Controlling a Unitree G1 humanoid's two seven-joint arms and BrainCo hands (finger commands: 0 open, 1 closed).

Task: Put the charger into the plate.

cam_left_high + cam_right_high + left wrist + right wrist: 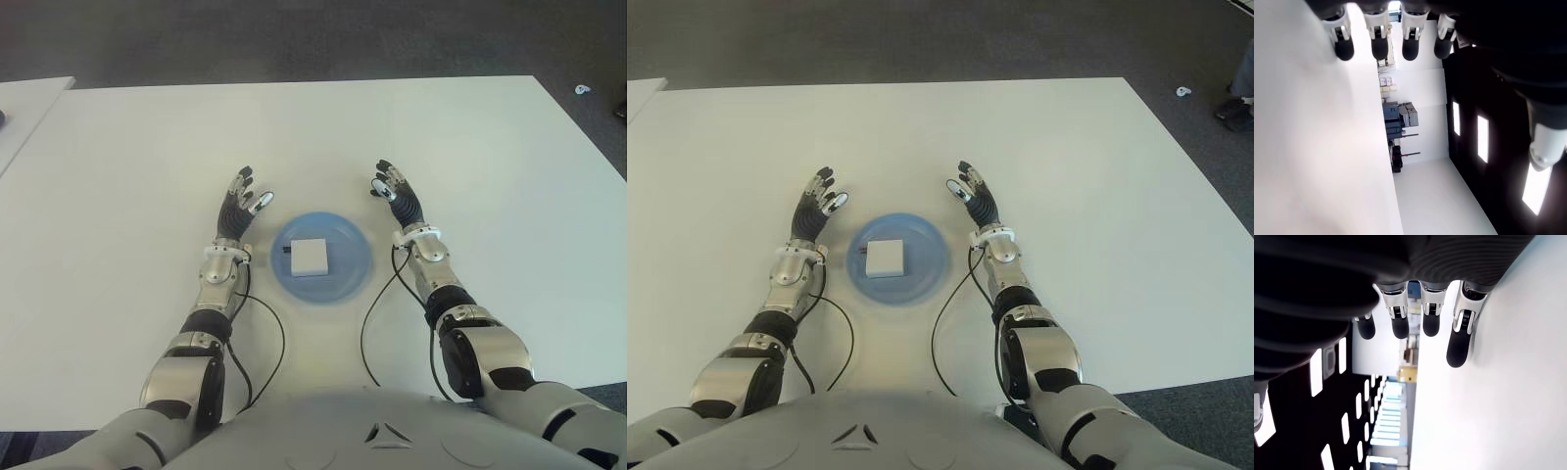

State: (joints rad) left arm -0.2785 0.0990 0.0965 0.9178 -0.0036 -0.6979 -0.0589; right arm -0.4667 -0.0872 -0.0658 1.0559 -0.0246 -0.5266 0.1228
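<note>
Charger: small white square charger block [311,257], lying flat near the middle of the plate, a short dark stub at its left edge; held by no hand.
Plate: round shallow light-blue plate [356,277], standing on the wide white desk [470,157] just in front of the robot's body, between the two forearms.
Left hand: left hand [239,204] just beside the plate's left rim, fingers spread and extended, holding nothing; left wrist view showing four straight fingertips [1378,47] with only the room behind them.
Right hand: right hand [397,196] just beside the plate's right rim, fingers likewise apart and empty; nothing between them in the right wrist view.
Reason for the pose: probably both hands kept off the plate so that the charger is not disturbed.
Task state, as a judgement: placing appears complete, nothing left to grasp.
Cables: thin black cables [276,338] looping from the forearms over the desk toward the body.
</note>
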